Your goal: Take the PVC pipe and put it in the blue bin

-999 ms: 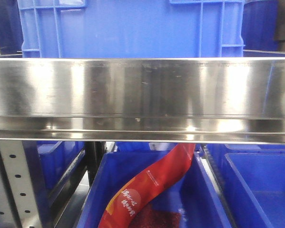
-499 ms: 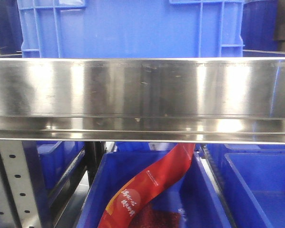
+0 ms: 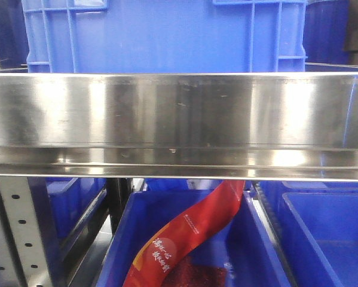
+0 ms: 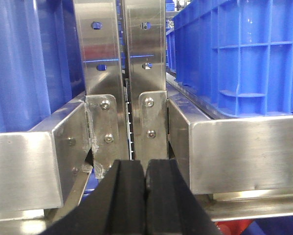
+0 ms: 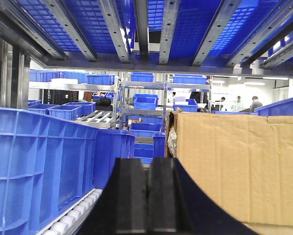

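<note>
No PVC pipe shows in any view. In the front view a blue bin (image 3: pixel 167 36) stands on the steel shelf rail (image 3: pixel 179 119), and another blue bin (image 3: pixel 190 239) below holds a red packet (image 3: pixel 190 230). My left gripper (image 4: pixel 146 169) is shut with nothing between its black pads, facing the steel uprights (image 4: pixel 122 73) of the rack. My right gripper (image 5: pixel 147 169) is also shut and empty, pointing along a shelf between a blue bin (image 5: pixel 38 166) on the left and a cardboard box (image 5: pixel 239 166) on the right. Neither gripper appears in the front view.
Steel shelf beams (image 4: pixel 239 152) flank the left gripper, with a blue crate (image 4: pixel 244 54) resting on the right one. A roller track (image 5: pixel 73 218) runs under the bins by the right gripper. Overhead are shelf rails (image 5: pixel 141 29); more racks with blue bins (image 5: pixel 146 103) stand far off.
</note>
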